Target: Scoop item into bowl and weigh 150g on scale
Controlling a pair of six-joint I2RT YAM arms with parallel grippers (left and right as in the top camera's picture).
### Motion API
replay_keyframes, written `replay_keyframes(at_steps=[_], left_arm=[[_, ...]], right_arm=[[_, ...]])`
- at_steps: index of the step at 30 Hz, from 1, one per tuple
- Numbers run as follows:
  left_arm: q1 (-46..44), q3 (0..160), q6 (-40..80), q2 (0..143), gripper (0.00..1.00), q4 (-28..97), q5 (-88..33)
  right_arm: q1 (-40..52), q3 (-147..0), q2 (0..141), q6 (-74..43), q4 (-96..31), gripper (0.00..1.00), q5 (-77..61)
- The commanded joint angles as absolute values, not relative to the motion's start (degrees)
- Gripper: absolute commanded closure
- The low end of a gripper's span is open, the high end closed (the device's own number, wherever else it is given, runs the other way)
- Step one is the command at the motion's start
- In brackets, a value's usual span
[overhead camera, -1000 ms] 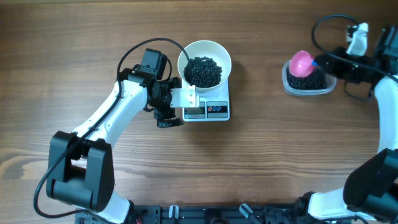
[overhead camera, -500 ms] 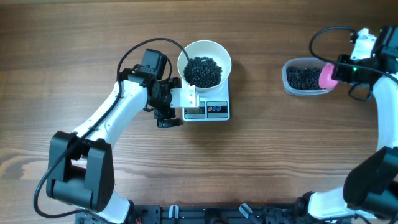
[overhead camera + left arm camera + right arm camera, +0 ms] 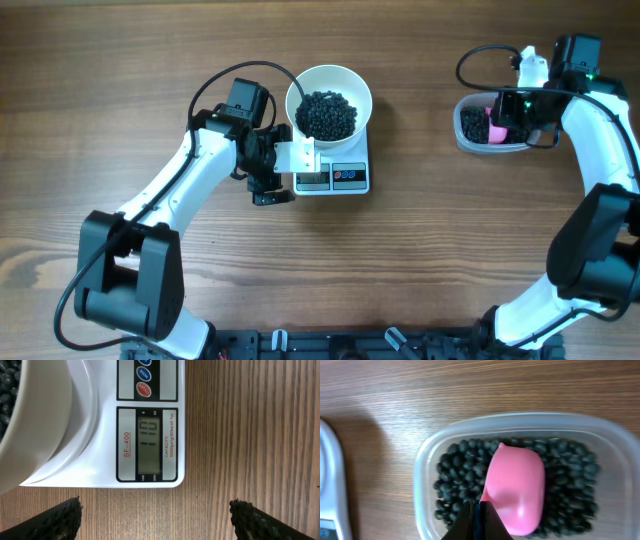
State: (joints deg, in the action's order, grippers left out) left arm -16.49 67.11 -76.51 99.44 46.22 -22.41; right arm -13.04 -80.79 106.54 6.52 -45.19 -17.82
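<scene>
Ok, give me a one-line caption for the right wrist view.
The pink scoop, gripped in the shut right tool, rests in the black beans in the clear tub.

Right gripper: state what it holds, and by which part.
The right gripper is shut on the pink scoop, pinching its narrow end; the scoop lies on the black beans.
</scene>
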Motion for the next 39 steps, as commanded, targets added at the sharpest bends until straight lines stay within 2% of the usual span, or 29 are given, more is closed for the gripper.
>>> replay_keyframes(at_steps=[1,7,13,25,30,33,39], left_arm=[[-16.34,66.59,-77.58,100.03,0.00,46.24,-23.55],[-16.34,66.59,-77.58,100.03,0.00,46.24,-23.55],[-16.32,66.59,-77.58,100.03,0.00,46.24,-23.55],[-16.34,66.59,-77.58,100.03,0.00,46.24,-23.55],[-16.34,66.59,-77.58,100.03,0.00,46.24,-23.55],[-16.34,66.59,-77.58,100.03,0.00,46.24,-23.55],[-16.34,66.59,-77.58,100.03,0.00,46.24,-23.55]], right_arm=[[-12.99,-79.02,110.28,5.39,-46.06,0.96,-24.53],[-20.21,-79.05,110.28,4.29,-42.94,0.96,-44.01],[-26.98,-79.05,110.28,4.32,-45.34,0.96,-45.34],[-39.92,-79.05,110.28,4.34,-45.63,0.96,-68.38],[-40.73,-79.05,110.28,4.56,-45.71,0.96,-69.82],[-40.64,-79.05,110.28,5.23,-45.67,0.96,-75.16],[-33.47,-79.05,110.28,4.23,-45.65,0.96,-76.01]])
